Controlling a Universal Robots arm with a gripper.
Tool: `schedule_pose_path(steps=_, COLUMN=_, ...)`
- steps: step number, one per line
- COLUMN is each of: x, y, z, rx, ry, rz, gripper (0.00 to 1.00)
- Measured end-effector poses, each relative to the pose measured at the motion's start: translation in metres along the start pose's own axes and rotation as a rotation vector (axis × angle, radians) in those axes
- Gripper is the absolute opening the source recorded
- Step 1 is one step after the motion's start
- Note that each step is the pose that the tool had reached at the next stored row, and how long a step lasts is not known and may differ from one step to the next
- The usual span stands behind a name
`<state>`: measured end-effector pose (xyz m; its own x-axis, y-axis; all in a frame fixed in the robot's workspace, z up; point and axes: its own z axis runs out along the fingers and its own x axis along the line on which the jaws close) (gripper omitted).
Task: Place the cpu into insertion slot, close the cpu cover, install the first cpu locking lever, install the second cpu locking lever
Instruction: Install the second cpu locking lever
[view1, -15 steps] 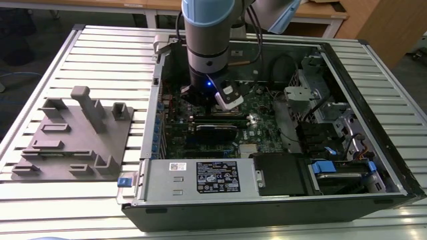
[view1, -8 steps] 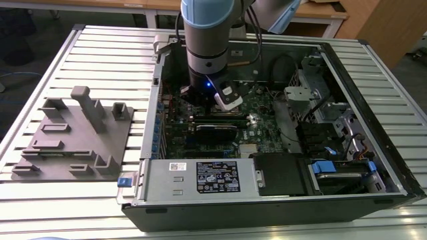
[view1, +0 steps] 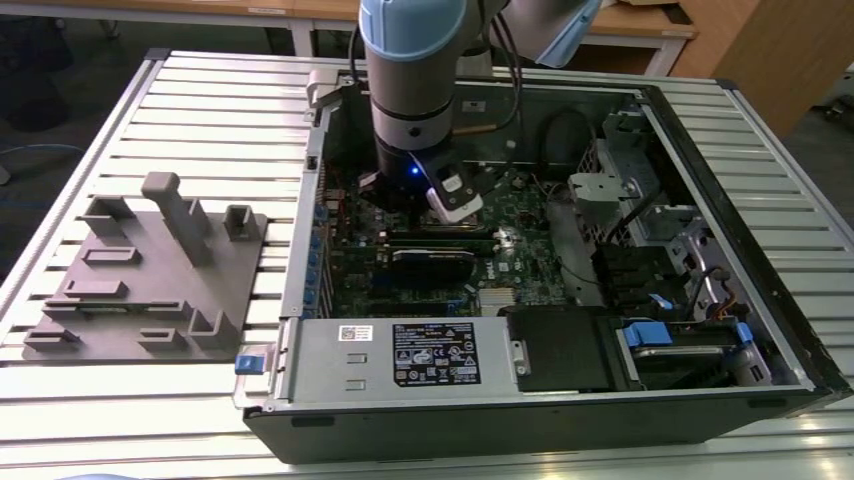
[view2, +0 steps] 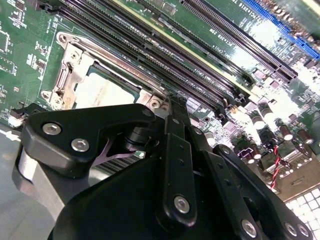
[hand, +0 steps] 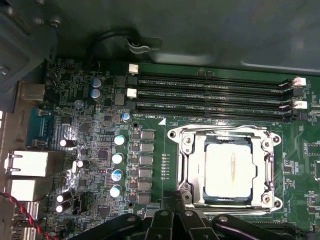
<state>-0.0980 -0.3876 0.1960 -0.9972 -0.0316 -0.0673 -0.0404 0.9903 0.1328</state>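
Just beyond the gripper (hand: 175, 220), the cpu (hand: 229, 171) sits in the insertion slot (hand: 186, 172), and the cpu cover (hand: 225, 132) looks closed over it. The gripper is clenched, with nothing in it. Risk, as I judge it: a skewed push near the memory slots (hand: 210, 95) could scrape the motherboard (hand: 90, 150) or leave the cover unlatched.

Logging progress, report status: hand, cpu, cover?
Hand low at socket edge. Cpu seated in insertion slot. Cpu cover down around it. Nothing in the way.
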Motion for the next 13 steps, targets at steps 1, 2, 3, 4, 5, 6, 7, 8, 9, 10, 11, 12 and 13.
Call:
schedule_pose_path(steps=1, x=0.0005, y=0.0, z=0.0002, rx=-0.0005, ry=-0.0001, rz=0.0, gripper=0.11)
schedule_pose_path(steps=2, x=0.0009, y=-0.0001, z=0.0003, rx=-0.0008, ry=0.0, rz=0.0, gripper=0.11)
schedule_pose_path(steps=3, x=0.0013, y=-0.0001, z=0.0004, rx=-0.001, ry=0.0, rz=0.0, gripper=0.11)
schedule_pose_path(steps=4, x=0.0017, y=-0.0002, z=0.0006, rx=-0.0014, ry=-0.0001, rz=0.0, gripper=0.11)
schedule_pose_path(steps=5, x=0.0021, y=-0.0002, z=0.0007, rx=-0.0016, ry=0.0, rz=0.0, gripper=0.11)
schedule_pose_path(steps=6, x=0.0026, y=-0.0003, z=0.0008, rx=-0.0018, ry=-0.0001, rz=0.0, gripper=0.11)
schedule_pose_path(steps=7, x=0.003, y=-0.0003, z=0.001, rx=-0.002, ry=-0.0001, rz=0.0, gripper=0.11)
schedule_pose_path(steps=8, x=0.0034, y=-0.0004, z=0.0012, rx=-0.0021, ry=0.0, rz=0.0, gripper=0.11)
schedule_pose_path(steps=9, x=0.0036, y=-0.0004, z=0.0014, rx=-0.0021, ry=0.0001, rz=0.0, gripper=0.11)
schedule_pose_path(steps=10, x=0.0037, y=-0.0005, z=0.0015, rx=-0.0021, ry=0.0001, rz=0.0, gripper=0.11)
schedule_pose_path(steps=11, x=0.0038, y=-0.0005, z=0.0016, rx=-0.002, ry=0.0002, rz=0.0, gripper=0.11)
schedule_pose_path(steps=12, x=0.0039, y=-0.0005, z=0.0017, rx=-0.002, ry=0.0002, rz=0.0, gripper=0.11)
schedule_pose_path(steps=13, x=0.004, y=-0.0005, z=0.0019, rx=-0.0021, ry=0.0001, rz=0.0, gripper=0.11)
